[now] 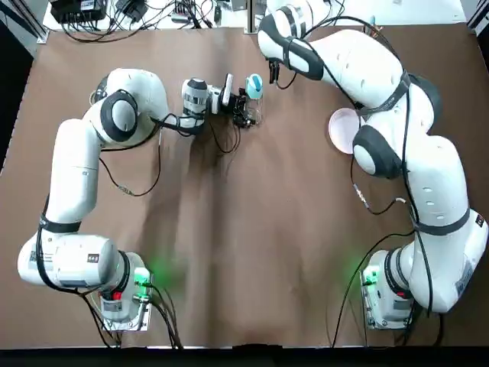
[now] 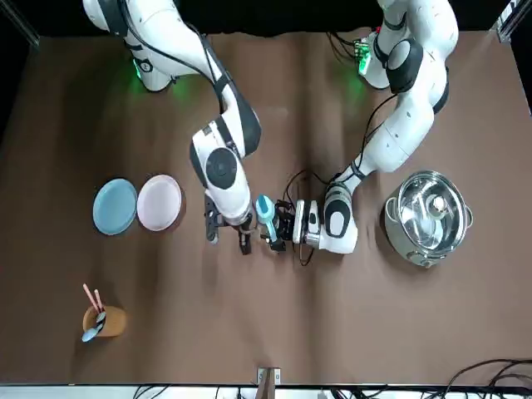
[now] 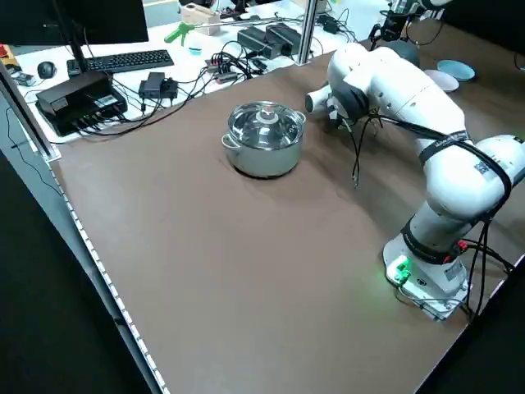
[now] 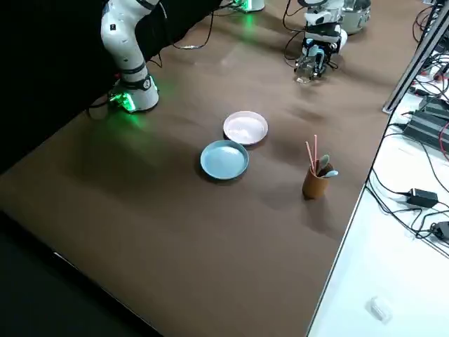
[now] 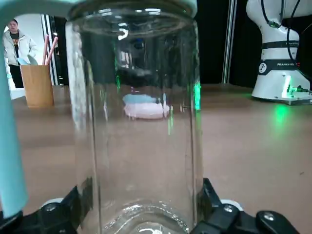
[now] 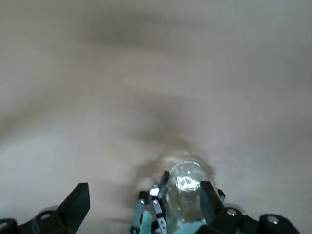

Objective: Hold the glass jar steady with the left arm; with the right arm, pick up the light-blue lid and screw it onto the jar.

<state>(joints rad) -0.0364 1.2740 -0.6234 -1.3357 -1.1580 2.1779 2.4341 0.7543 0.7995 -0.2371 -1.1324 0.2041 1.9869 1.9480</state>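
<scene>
The white left arm (image 1: 75, 170) rises from its base at the lower left of the top view, bends at the elbow and reaches sideways toward the upper middle. Its wrist is level, and the left tool (image 1: 246, 111) is clamped on a clear glass jar (image 1: 254, 105). The white right arm (image 1: 359, 69) arcs from the lower right to the upper middle. There the right tool (image 1: 273, 74) points down at the tabletop, fingers spread and empty, just beside the left tool.

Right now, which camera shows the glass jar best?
The left wrist view: the glass jar fills the frame in the left gripper. Top and front show it small; right wrist, partly; right side, tiny; left side hides it.
</scene>
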